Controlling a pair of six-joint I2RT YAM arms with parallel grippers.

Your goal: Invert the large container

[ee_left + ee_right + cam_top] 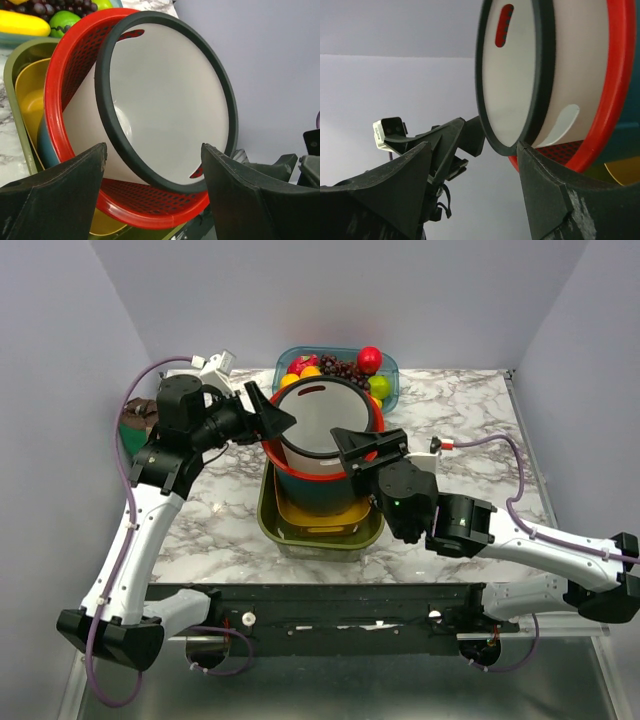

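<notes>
At mid-table, spread wide and gripping nothing: left gripper [154,150] at the left rim, right gripper [474,147] at the near-right rim of the large container [322,420]. Mouth up, nested in a red basket [271,448] above a yellow tub [310,524] in an olive tray [267,520]; fruit bin [391,382] just behind.

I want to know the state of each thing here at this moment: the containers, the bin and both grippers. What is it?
white container: upright, mouth up, nested in the red basket
red basket: upright, holding the white container
green tray: upright, at the bottom, other containers nested in it
fruit bin: open, filled
left gripper: open, at the white container's rim
right gripper: open, at the rim's other side
</notes>
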